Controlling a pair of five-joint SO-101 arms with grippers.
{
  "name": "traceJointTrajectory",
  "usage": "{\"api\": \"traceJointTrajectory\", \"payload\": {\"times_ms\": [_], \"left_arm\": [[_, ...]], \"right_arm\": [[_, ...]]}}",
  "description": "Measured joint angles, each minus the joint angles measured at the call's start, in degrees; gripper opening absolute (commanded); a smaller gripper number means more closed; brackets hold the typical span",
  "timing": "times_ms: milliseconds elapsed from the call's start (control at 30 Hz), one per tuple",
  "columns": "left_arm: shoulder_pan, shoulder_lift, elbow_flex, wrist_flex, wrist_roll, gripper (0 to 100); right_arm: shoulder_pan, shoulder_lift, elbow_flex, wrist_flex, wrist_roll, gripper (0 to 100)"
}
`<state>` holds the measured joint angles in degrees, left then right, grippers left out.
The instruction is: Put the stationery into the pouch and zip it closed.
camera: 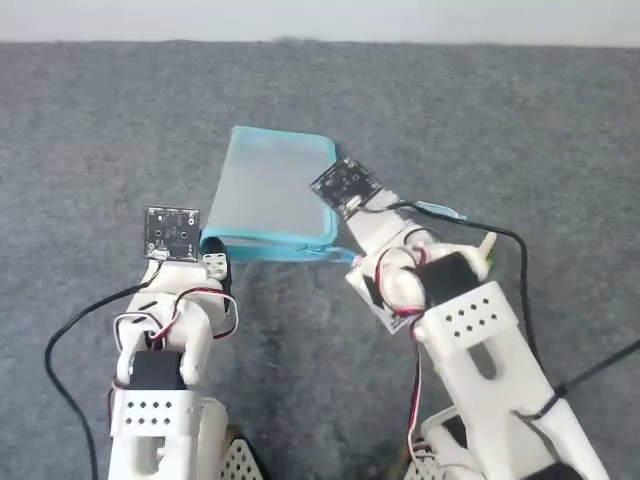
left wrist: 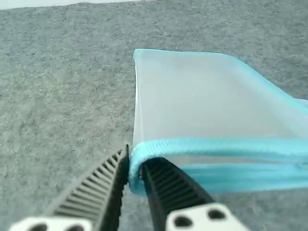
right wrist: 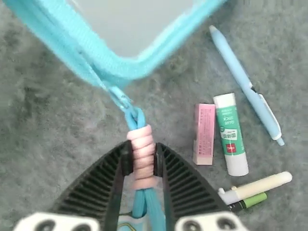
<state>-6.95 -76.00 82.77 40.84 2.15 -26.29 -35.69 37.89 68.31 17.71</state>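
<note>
Clamping my left pincer point(left wrist: 135, 162) on the pouch point(left wrist: 202, 96) corner braces it for my right pincer point(right wrist: 142, 151), closed on the zip pull point(right wrist: 138, 134) at five o'clock.

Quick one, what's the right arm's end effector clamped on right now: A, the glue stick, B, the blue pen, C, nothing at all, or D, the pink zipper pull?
D: the right end effector is shut on the pink zipper pull of the pouch, while the pen and glue stick lie apart from it.
</note>
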Motion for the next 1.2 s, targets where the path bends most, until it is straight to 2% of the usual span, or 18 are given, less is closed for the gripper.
{"api": "traceJointTrajectory", "payload": {"times_ms": [400,500,667,867,1033,1200], "left_arm": [[0.0,0.0,0.0,0.0,0.0,1],[0.0,0.0,0.0,0.0,0.4,1],[-1.1,0.0,1.1,-1.0,1.3,1],[-1.3,0.0,2.3,-3.2,1.3,1],[-1.3,0.0,2.3,-3.2,1.3,1],[-1.3,0.0,2.3,-3.2,1.3,1]], "right_arm": [[2.4,1.7,-0.7,0.1,0.0,2.0],[2.4,1.7,-1.1,1.6,0.0,12.0],[2.8,1.7,-4.6,10.0,0.0,27.3],[3.2,1.7,-5.5,14.3,0.0,27.8],[10.2,1.7,-5.6,13.5,0.1,27.7],[15.9,6.3,-8.4,13.4,4.0,27.7]]}}
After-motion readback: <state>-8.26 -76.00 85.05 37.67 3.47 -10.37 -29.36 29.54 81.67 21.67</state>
